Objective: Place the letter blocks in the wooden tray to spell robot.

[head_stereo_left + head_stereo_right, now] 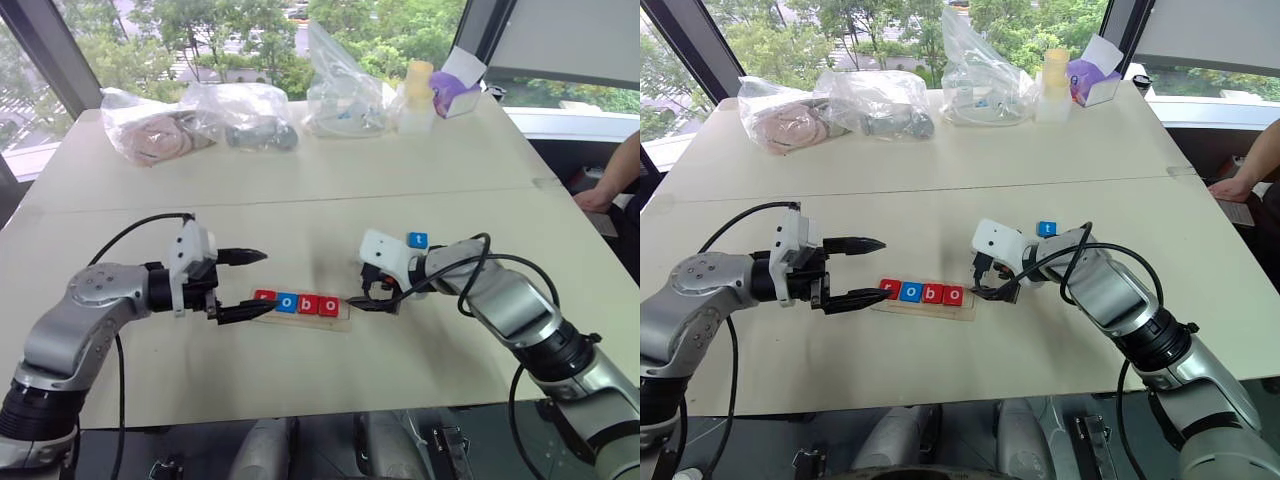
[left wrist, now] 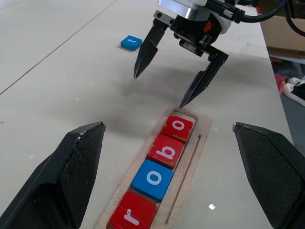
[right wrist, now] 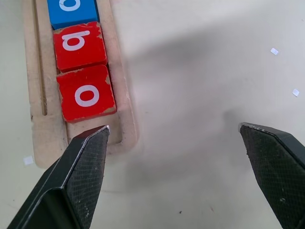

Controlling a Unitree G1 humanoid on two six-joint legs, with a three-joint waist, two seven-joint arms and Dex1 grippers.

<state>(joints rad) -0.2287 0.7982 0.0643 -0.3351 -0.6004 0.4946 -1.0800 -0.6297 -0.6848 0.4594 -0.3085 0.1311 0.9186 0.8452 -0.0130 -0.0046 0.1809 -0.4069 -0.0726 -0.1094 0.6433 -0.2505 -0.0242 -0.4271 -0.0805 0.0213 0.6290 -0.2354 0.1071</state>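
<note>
Where flat square tiles (image 2: 160, 159) lie, pale wood.

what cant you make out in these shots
- Tray: in the left wrist view its near end is cut off by the picture's edge below the r tile.
- Same tray in the right wrist view: the r tile's end runs off the picture's edge past the blue o.
- Bags at the table's far edge: contents blurred by crinkled plastic.
- Person's arm: cut off by the head view's edge.

pale table (image 1: 300, 200) under daylight, tall windows (image 1: 200, 30) with green trees (image 1: 380, 25) beyond, dark window frames
</note>
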